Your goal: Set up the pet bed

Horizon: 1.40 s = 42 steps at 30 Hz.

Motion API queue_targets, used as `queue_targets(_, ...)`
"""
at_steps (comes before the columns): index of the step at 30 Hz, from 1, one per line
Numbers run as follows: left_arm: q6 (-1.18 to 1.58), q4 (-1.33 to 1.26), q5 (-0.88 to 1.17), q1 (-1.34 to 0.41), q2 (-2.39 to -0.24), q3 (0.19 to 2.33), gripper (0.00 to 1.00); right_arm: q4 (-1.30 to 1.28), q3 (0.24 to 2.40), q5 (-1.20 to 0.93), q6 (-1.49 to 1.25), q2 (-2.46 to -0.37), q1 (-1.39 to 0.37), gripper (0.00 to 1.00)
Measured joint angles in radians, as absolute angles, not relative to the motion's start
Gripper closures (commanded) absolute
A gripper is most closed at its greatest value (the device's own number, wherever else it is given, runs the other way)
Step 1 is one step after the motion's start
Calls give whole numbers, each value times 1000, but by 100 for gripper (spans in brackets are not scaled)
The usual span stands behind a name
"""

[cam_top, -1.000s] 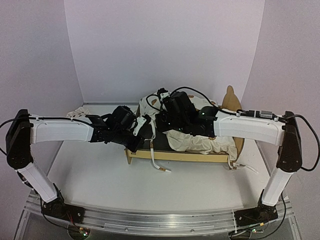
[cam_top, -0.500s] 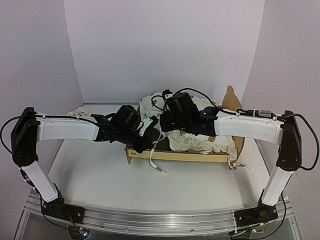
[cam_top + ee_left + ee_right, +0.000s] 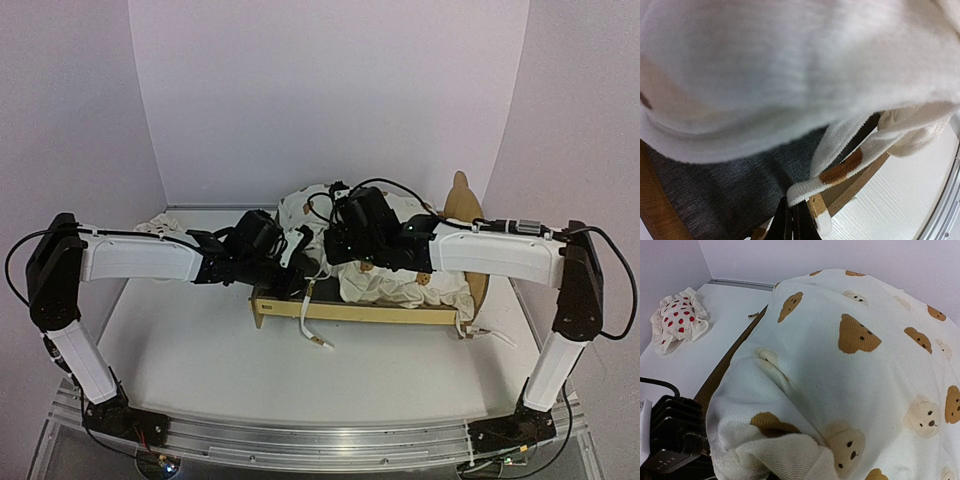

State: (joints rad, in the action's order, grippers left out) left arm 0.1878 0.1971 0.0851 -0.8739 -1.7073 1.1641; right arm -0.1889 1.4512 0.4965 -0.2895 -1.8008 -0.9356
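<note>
bed: pet bed (image 3: 350,311) sits mid-worktop (image 3: 190,340) between the two arms, long side toward the bases, bear-ear headboard (image 3: 462,203) at the right end. felt base (image 3: 715,185) shows bare at the left end.
cushion: bear-print cushion (image 3: 400,283) is heaped over the right part of the bed and humped up toward the back; not lying flat.
tie: one cushion tie (image 3: 306,322) dangles over the near rail, its end on the worktop.
pillow: strawberry pillow (image 3: 677,320) lies far left at the back, well apart from the bed.
left side: left end effector (image 3: 297,262) is low over the bare felt, fingers pressed together. the tie band lies right at the tips; cannot tell whether it is caught between them.
right side: right end effector (image 3: 330,238) is closed tight under raised cushion cloth. fingers hidden, so cannot tell whether a fold is pinched.
step, judged: spreading the cushion along the base toward the foot end.
doing it well: draw the loose edge leftward, low and along the bed's length, not upward. lower the right-hand hump as the left pulls, so the cloth unrolls rather than drags. stop at the foot rail and leave the ties outside the rails.
risk: the light frame may slide or tip if cloth snags a rail.
</note>
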Motion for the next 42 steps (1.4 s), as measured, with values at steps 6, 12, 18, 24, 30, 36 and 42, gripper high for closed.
queue_targets(6,219,165,24,-873,-1707,1163,100,-189,1454,496,-288,-1801,-936,100)
queue_targets(12,258,113,-8,-870,-1718,1163,100,-190,1465,497,-279,-1801,-935,100)
queue_targets(18,286,92,-7,-869,-1764,1157,100,-189,1466,497,-270,-1801,-932,100)
queue_targets(24,332,58,8,-874,-1758,1078,100,-189,1466,491,-269,-1801,-931,100)
queue_targets(30,367,67,8,-884,-1728,1066,77,-189,1466,481,-270,-1801,-931,100)
queue_targets(36,399,137,-18,-925,-1682,1066,49,-189,1466,471,-272,-1801,-930,100)
queue_targets(42,438,253,-83,-989,-1558,1066,39,-189,1466,456,-284,-1801,-930,100)
